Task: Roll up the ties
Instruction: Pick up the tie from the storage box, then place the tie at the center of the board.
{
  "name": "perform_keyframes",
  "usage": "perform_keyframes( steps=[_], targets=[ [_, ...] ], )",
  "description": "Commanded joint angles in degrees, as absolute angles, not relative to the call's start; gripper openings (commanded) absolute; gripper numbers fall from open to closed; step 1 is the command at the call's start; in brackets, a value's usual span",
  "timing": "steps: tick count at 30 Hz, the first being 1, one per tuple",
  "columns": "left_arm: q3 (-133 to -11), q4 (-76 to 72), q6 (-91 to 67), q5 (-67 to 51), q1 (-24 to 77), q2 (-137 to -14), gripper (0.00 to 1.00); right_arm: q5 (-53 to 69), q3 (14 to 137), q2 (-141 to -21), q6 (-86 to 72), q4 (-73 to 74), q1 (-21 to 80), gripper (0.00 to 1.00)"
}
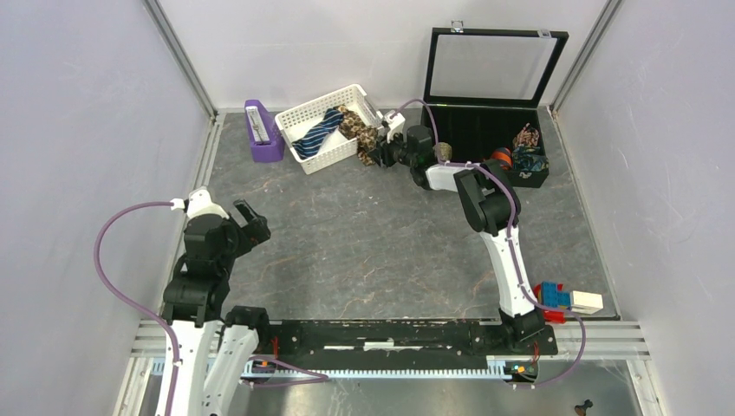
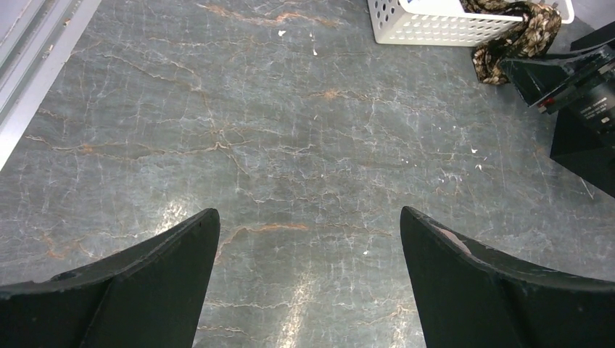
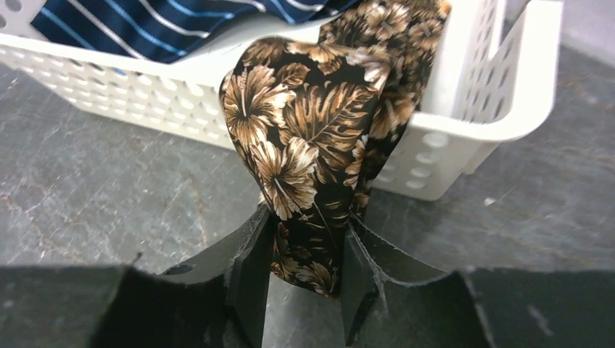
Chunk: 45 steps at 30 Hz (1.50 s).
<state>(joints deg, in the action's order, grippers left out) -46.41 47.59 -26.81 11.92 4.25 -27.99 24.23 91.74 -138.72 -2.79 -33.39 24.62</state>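
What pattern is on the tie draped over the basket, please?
Tie: tan flowers on black; right wrist view.

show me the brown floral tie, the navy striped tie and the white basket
brown floral tie (image 3: 312,145): right wrist view, draped fold
navy striped tie (image 1: 316,133): top external view, mid-length
white basket (image 3: 145,98): right wrist view, front wall

Even, bright overhead light; soft glare on the table (image 2: 304,304); near fingers (image 3: 246,283) perhaps slightly blurred.
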Motion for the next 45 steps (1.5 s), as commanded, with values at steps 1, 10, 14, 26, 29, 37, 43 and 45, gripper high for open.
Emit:
perform_keyframes(
  steps=[1, 10, 14, 26, 29, 37, 43, 45],
  targets=[
    [-46.50, 46.39, -28.88, 11.95, 3.65, -28.31, 1.00, 27.85, 90.03, -134.50, -4.75, -35.96, 24.69, 0.41],
    [-46.40, 46.38, -28.98, 12.01, 3.52, -27.17, 1.00, 30.69, 82.83, -127.65, -7.43, -40.59, 24.78, 0.03],
    [-46.41, 46.35, -28.96, 11.96, 3.47, -27.03, 1.00, 34.84, 78.32, -124.87, -11.60, -47.72, 24.62, 0.00],
    [-46.33, 46.32, -28.83, 11.40, 3.42, -25.51, 1.00, 35.22, 54.66, -108.15, -16.77, -55.01, 26.12, 0.00],
    [-46.30, 45.99, -28.70, 10.87, 3.34, -25.54, 1.00, 34.80, 46.99, -103.75, -16.93, -56.85, 26.76, 0.00],
    [-45.89, 45.05, -27.93, 8.61, 3.36, -26.40, 1.00, 33.84, 29.07, -95.88, -18.34, -60.03, 30.74, 0.00],
    [-46.06, 44.81, -27.61, 7.69, 3.21, -28.51, 1.00, 32.53, 20.05, -93.72, -18.67, -63.55, 33.34, 0.00],
    [-46.15, 44.82, -27.64, 7.41, 3.08, -29.23, 1.00, 32.17, 18.72, -94.30, -19.40, -64.39, 33.64, 0.00]
  ],
)
